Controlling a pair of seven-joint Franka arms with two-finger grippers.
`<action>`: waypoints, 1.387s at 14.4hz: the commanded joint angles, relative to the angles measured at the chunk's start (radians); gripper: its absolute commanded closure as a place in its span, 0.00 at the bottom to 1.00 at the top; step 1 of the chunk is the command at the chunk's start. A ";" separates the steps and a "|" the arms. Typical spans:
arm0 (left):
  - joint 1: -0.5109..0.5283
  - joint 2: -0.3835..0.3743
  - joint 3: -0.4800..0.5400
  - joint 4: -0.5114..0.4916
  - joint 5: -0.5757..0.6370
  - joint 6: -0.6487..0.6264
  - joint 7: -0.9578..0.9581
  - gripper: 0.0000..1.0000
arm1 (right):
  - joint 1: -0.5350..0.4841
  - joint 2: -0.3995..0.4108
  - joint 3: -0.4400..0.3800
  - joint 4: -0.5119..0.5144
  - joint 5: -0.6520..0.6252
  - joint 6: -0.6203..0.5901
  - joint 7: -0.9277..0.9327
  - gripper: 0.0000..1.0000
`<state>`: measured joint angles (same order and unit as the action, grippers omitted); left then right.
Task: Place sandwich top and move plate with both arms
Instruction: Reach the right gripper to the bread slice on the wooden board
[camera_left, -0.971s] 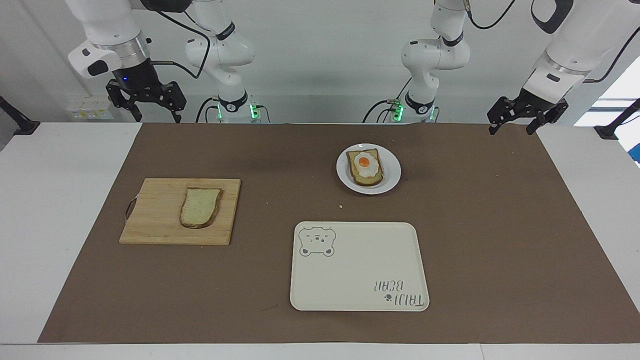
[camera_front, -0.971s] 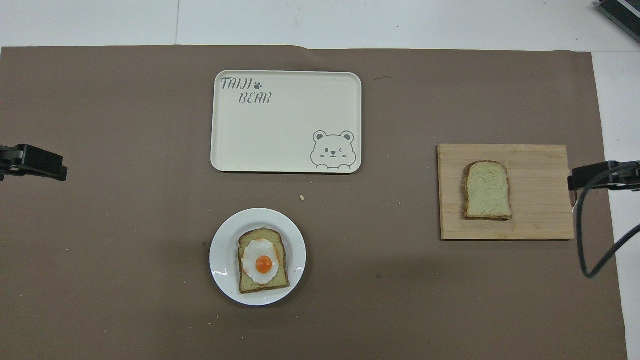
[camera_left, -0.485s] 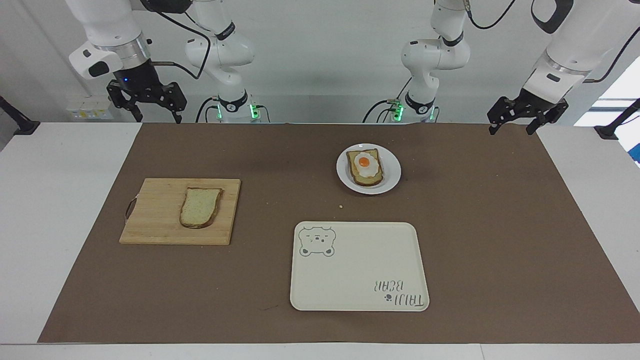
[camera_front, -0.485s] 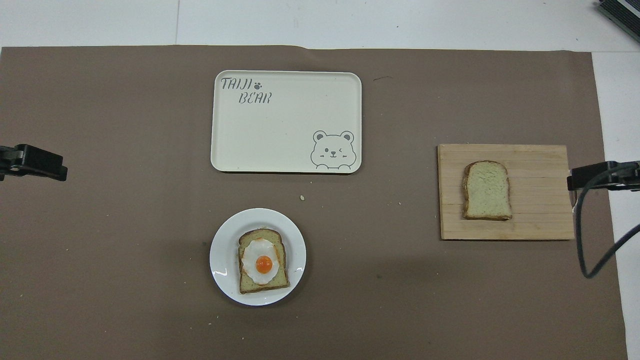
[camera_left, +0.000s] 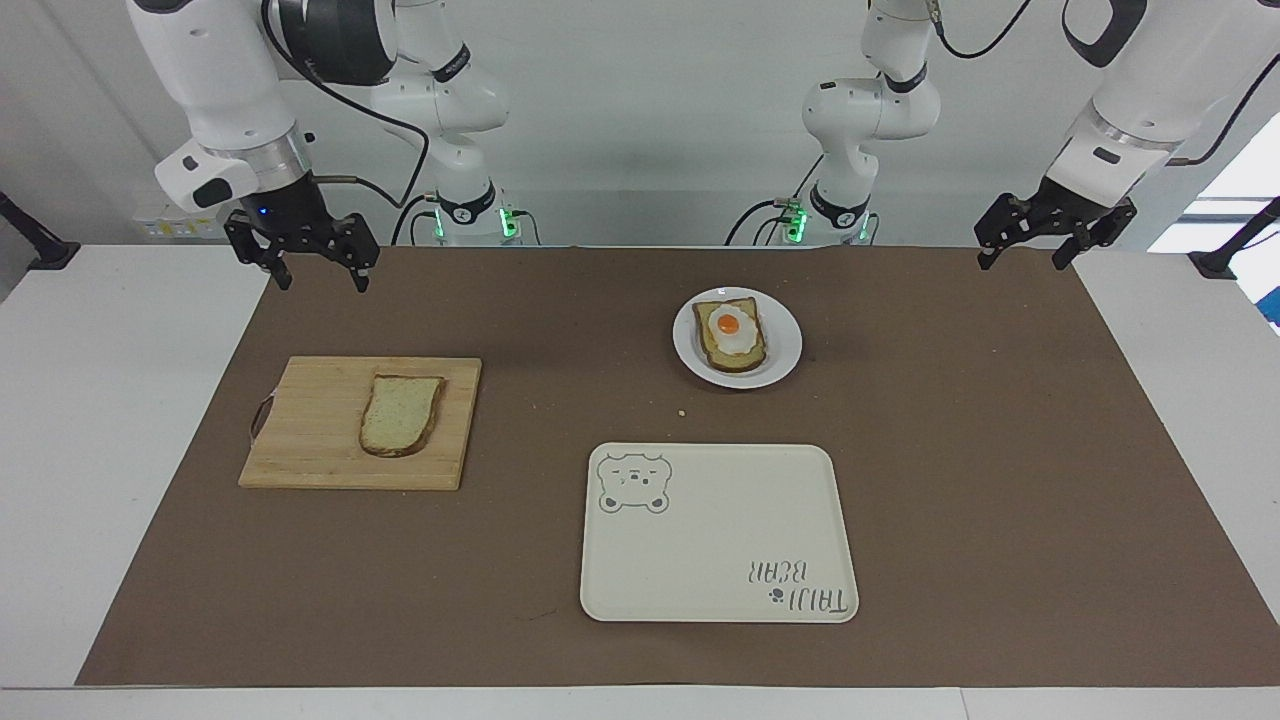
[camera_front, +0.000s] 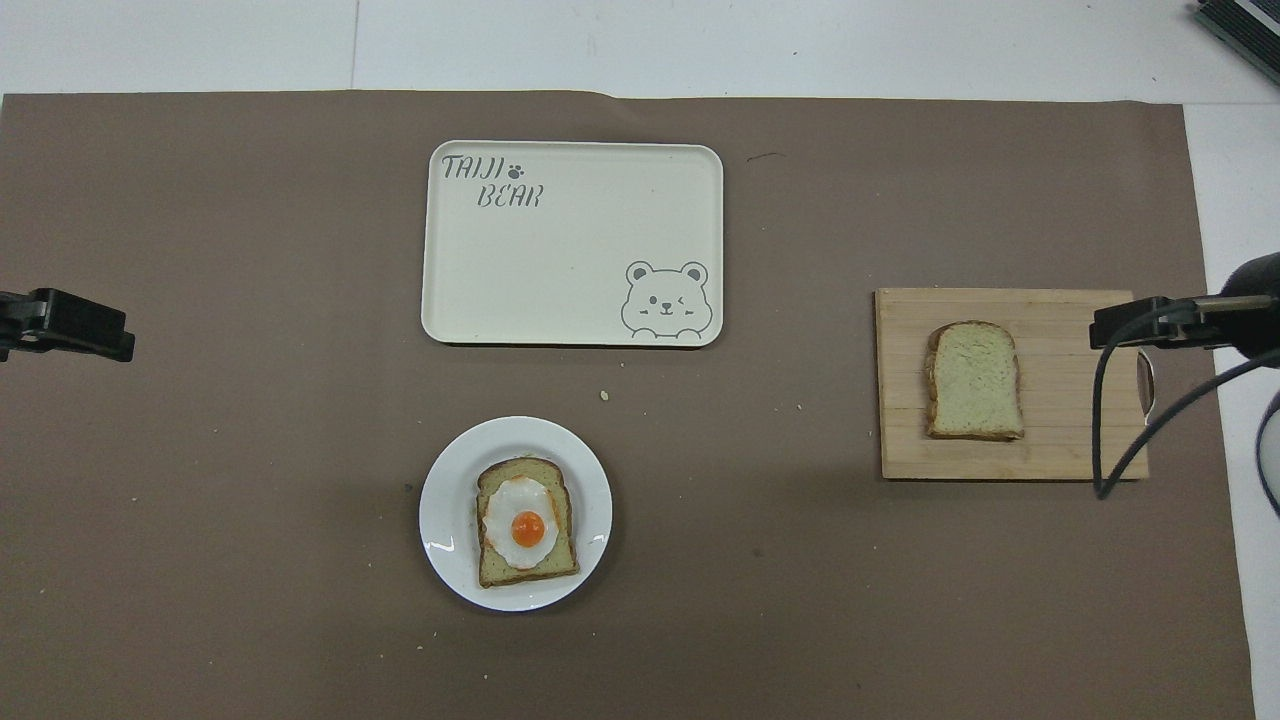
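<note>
The sandwich top (camera_left: 400, 413) is a plain bread slice lying on a wooden cutting board (camera_left: 310, 440) toward the right arm's end of the table; it also shows in the overhead view (camera_front: 973, 380). The small white plate (camera_left: 785, 345) sits near the robots and bears a bread slice with a fried egg (camera_left: 731, 335); the plate also shows in the overhead view (camera_front: 445, 510). My right gripper (camera_left: 322, 280) is open and empty, in the air above the mat beside the board's edge (camera_front: 1110, 328). My left gripper (camera_left: 1022, 262) is open, empty and waits at the left arm's end.
A cream rectangular tray with a bear drawing (camera_left: 715, 590) lies farther from the robots than the plate, also seen in the overhead view (camera_front: 570, 320). A brown mat (camera_left: 1000, 480) covers the table. A black cable (camera_front: 1130, 450) hangs from the right arm over the board's edge.
My right gripper has come down and moved in toward the cutting board. The left arm, bread, plate and tray have not moved.
</note>
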<state>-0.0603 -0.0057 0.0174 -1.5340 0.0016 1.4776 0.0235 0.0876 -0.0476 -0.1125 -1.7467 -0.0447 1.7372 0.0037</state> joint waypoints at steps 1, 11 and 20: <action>0.004 0.001 0.001 0.008 0.000 -0.016 0.009 0.00 | -0.034 0.034 0.005 -0.046 0.011 0.071 -0.053 0.00; 0.004 0.001 0.001 0.008 0.000 -0.016 0.009 0.00 | -0.103 0.118 0.005 -0.258 0.098 0.340 -0.146 0.00; 0.004 0.001 0.001 0.008 0.000 -0.016 0.009 0.00 | -0.181 0.238 0.005 -0.327 0.290 0.484 -0.356 0.00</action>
<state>-0.0603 -0.0057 0.0175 -1.5340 0.0016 1.4776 0.0235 -0.0842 0.1761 -0.1161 -2.0582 0.1977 2.1892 -0.3106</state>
